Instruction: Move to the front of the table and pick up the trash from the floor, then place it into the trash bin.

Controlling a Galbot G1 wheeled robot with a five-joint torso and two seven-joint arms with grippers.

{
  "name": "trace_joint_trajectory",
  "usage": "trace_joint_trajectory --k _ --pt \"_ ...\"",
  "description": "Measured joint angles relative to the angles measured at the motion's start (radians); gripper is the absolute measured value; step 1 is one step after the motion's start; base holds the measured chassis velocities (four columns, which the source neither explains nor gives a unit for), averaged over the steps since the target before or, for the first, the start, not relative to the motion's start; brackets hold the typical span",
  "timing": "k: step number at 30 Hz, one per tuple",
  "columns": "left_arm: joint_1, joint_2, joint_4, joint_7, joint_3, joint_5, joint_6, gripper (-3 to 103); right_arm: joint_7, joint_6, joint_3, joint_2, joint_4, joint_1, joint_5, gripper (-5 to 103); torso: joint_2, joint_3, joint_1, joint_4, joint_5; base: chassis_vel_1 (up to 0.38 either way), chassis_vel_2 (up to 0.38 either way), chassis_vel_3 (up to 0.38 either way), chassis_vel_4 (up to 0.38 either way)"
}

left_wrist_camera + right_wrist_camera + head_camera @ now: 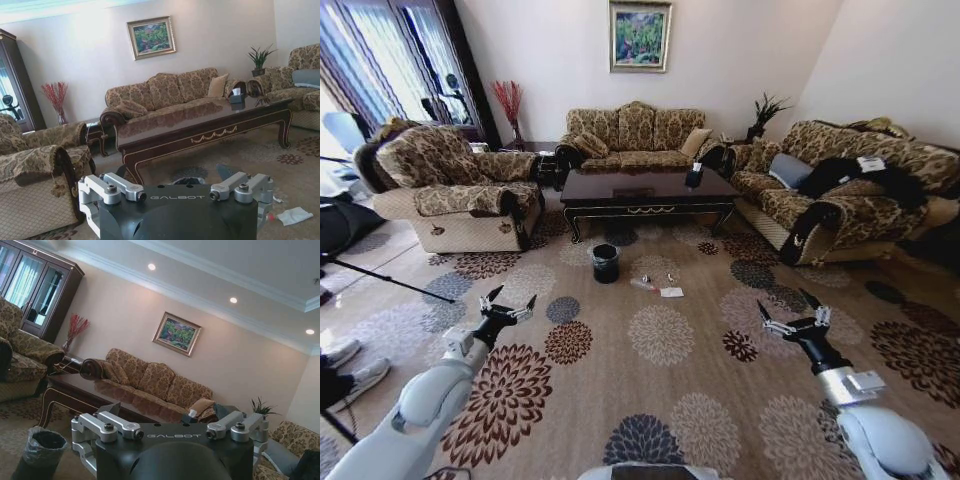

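1. So far, by the look of things, nothing has been collected: the trash (660, 288) lies on the floor (700, 400) just in front of the desk (648, 190), and the robot seems to stand well short of it.
2. The trash bin (605, 263) stands on the carpet in front of the desk, near its left front leg, with the trash just beside it on the side away from that leg. Its liner looks empty from the right wrist view, so I judge the approach, the pick-up and the drop all remain.
3. The left gripper (509, 306) hangs over the floor well in front of the desk, jaws spread wide and holding nothing.
4. The right gripper (796, 316) hovers level with it, also well in front of the desk, jaws likewise wide and empty.
5. The desk is long and low, glossy dark brown wood that mirrors the room, with curved carved legs and a gold scroll on its front rail.
6. The bin is a small round black bucket; a crinkled clear bag folds over its rim.
7. The trash reads as a crumpled white paper piece (295, 215), soft and irregular, a small clear bottle and a few tiny bits too small to make out.
8. The floor is tan carpet patterned with round flower medallions in brown, cream, maroon and dark blue.
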Motion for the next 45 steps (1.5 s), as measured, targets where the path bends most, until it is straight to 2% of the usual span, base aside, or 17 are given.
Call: trace_joint_trajectory --k 1,2,3,4,5,9,19,27,45 --pt "0.020 -0.022 -0.038 -0.027 -0.033 -0.026 0.000 100 0.028 -0.037 -0.013 0.002 0.035 -0.009 0.110 100 0.000 0.000 0.000 -0.0008 -0.0001 0.000 0.000 0.000 0.000" --pt "0.038 -0.041 -0.074 -0.035 -0.049 -0.038 -0.004 103 0.041 -0.054 -0.022 0.004 0.067 -0.010 0.169 100 0.000 0.000 0.000 -0.0003 0.0006 0.000 0.000 0.000 0.000" --pt "0.038 -0.041 -0.074 -0.035 -0.049 -0.038 -0.004 103 0.041 -0.054 -0.022 0.004 0.067 -0.010 0.169 100 0.000 0.000 0.000 -0.0003 0.0006 0.000 0.000 0.000 0.000" --pt "0.053 -0.058 -0.094 -0.043 -0.060 -0.047 -0.004 101 0.052 -0.066 -0.027 0.004 0.087 -0.012 0.207 100 0.000 0.000 0.000 0.0012 -0.0002 0.000 0.000 0.000 0.000" --pt "0.058 -0.064 -0.101 -0.045 -0.064 -0.050 -0.004 98 0.054 -0.070 -0.029 0.005 0.093 -0.012 0.218 100 0.000 0.000 0.000 0.0007 0.0000 0.000 0.000 0.000 0.000" --pt "0.066 -0.074 -0.111 -0.047 -0.068 -0.052 -0.004 98 0.058 -0.073 -0.032 0.008 0.099 -0.011 0.225 100 0.000 0.000 0.000 -0.0002 0.0000 0.000 0.000 0.000 0.000" --pt "0.077 -0.083 -0.119 -0.047 -0.067 -0.050 -0.004 98 0.057 -0.073 -0.032 0.012 0.099 -0.013 0.223 100 0.000 0.000 0.000 0.0000 0.0001 0.000 0.000 0.000 0.000" --pt "0.109 -0.107 -0.076 -0.047 -0.060 -0.032 -0.019 98 0.054 -0.059 -0.069 0.035 0.066 -0.024 0.196 100 0.000 0.000 0.000 0.0000 0.0000 0.000 0.000 0.000 0.000" --pt "0.141 -0.136 -0.106 -0.061 -0.063 -0.040 -0.014 99 0.060 -0.061 -0.074 0.033 0.074 -0.020 0.193 100 -0.001 0.000 0.000 0.0003 0.0000 0.000 0.000 0.000 0.000"
